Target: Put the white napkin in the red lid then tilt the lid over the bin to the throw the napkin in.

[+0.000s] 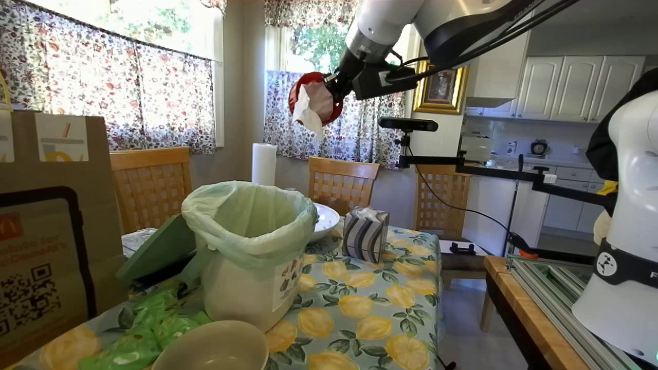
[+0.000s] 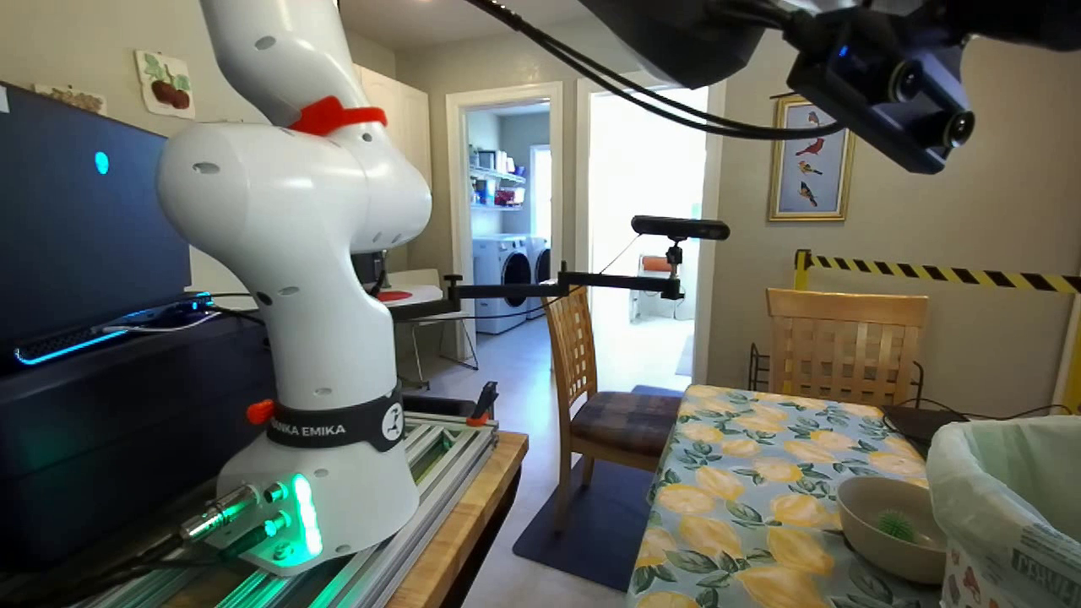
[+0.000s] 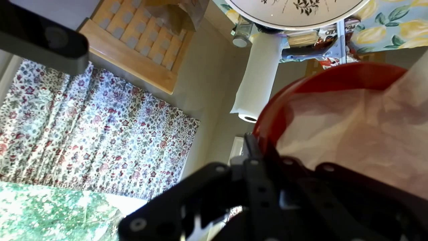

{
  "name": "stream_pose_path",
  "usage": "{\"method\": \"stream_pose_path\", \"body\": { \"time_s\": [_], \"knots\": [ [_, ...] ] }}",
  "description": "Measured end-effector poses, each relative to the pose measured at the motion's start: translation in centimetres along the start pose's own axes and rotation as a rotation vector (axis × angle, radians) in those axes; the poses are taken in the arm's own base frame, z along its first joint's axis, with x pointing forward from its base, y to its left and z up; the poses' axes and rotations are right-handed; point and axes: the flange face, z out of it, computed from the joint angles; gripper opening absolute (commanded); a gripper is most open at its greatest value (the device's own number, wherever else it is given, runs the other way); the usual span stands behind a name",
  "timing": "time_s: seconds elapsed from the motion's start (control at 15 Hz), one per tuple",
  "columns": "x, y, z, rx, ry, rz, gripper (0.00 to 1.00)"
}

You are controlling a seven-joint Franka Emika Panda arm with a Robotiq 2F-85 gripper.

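In an exterior view, my jaws pinch the lid at upper centre, napkin inside, overhanging; I should centre both above the bin, lower left, before tipping further.

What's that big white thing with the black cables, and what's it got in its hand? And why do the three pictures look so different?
That's a robot arm, steered by a person. Its hand, called a gripper, is pinching the edge of a red lid. A white napkin sits in the lid, partly drooping over the edge.

Two pictures look in from outside the robot, from different spots. The close-up one comes from a camera on its wrist, so the lid looks huge there and the room upside down.

On the lemon tablecloth, among other things, stand a bin with a light green bag in it, a beige bowl with a spiky green ball inside, and a striped box. The napkin is meant to end up in the bin.
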Motion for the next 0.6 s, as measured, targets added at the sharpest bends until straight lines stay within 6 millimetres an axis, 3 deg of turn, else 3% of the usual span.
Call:
{"method": "stream_pose_path", "body": {
  "time_s": [0.6],
  "knots": [
    [-1.6,-6.8,1.7,-0.062,0.111,-0.063,0.01]
  ]
}}
